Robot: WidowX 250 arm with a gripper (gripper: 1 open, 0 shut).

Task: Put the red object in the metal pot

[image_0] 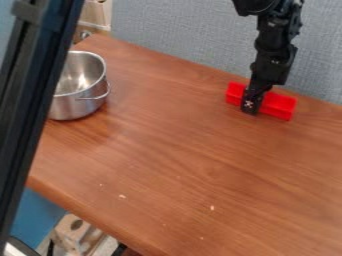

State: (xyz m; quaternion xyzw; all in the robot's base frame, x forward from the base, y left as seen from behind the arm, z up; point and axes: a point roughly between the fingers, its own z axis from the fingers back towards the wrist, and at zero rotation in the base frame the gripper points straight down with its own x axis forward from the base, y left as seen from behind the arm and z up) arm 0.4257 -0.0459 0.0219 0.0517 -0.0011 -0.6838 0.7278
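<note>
Pinching the glossy red object (pixel 259 102) at right, your gripper (pixel 251 108) stands vertical; shiny round metal pot (pixel 75 86) sits at left on the wood-grain desk (pixel 160 150).
</note>
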